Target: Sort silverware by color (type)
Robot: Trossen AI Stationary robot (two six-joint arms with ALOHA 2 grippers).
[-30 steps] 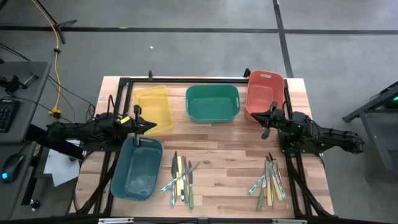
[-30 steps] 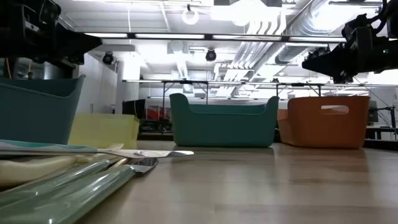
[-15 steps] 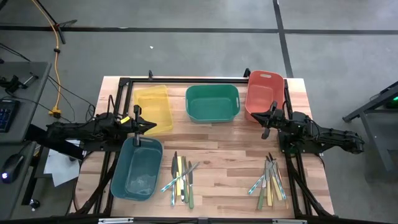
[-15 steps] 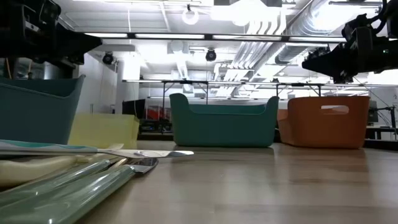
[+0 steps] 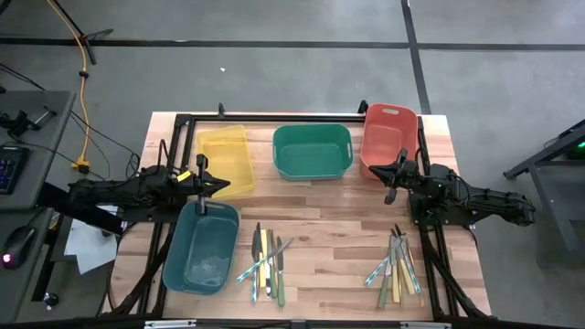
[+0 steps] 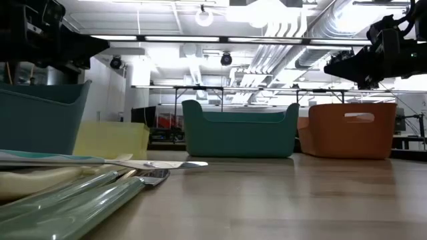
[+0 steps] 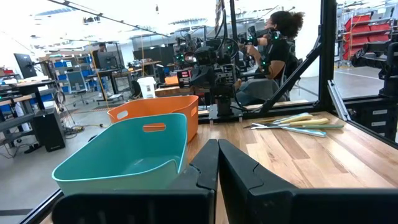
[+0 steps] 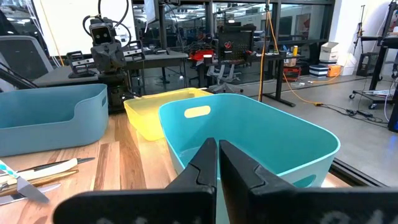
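I kept both pincers closed and empty: left gripper (image 5: 217, 185) beside the yellow bin (image 5: 226, 157), right gripper (image 5: 385, 174) beside the red bin (image 5: 388, 135). Silverware (image 5: 265, 264) lay in two piles nearer me (image 5: 395, 265).

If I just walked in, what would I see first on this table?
You'd spot four bright bins: a yellow bin, a green bin and a red bin along the far edge, and a teal bin nearer on the left. Then two piles of silverware near the front edge, the left pile beside the teal bin and the right pile at the right. The left gripper and right gripper hang shut and empty.
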